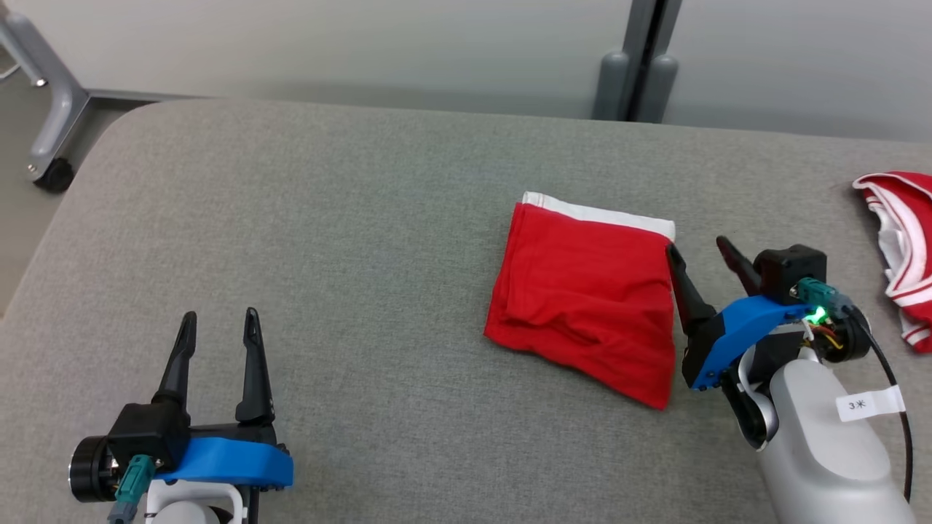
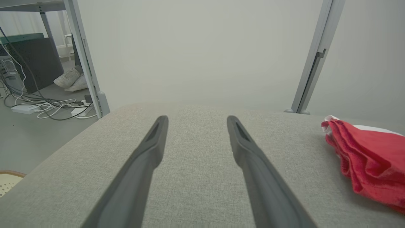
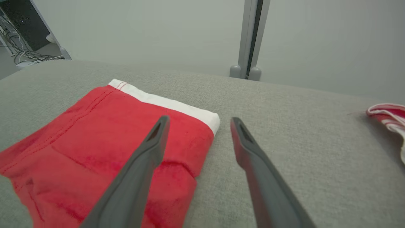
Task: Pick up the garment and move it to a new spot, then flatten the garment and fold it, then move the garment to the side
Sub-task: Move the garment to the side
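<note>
Red folded garment (image 1: 582, 298), white waistband, lay right of the grey counter's (image 1: 328, 218) middle in the head view. The right claw (image 1: 695, 245), fingers apart, sat just beside its right side.

Left wrist view: left claw (image 2: 197, 118) spread over bare counter.

Right wrist view: one finger over the garment, the other over counter; striped garment (image 3: 387, 114) near the right edge.

The garment (image 1: 582, 298) is plain red with 1 white band along its edge, the table (image 1: 328, 255) is mottled grey, the other cloth (image 1: 903, 247) is red-and-white striped, and the wall (image 1: 364, 44) is pale grey.
</note>
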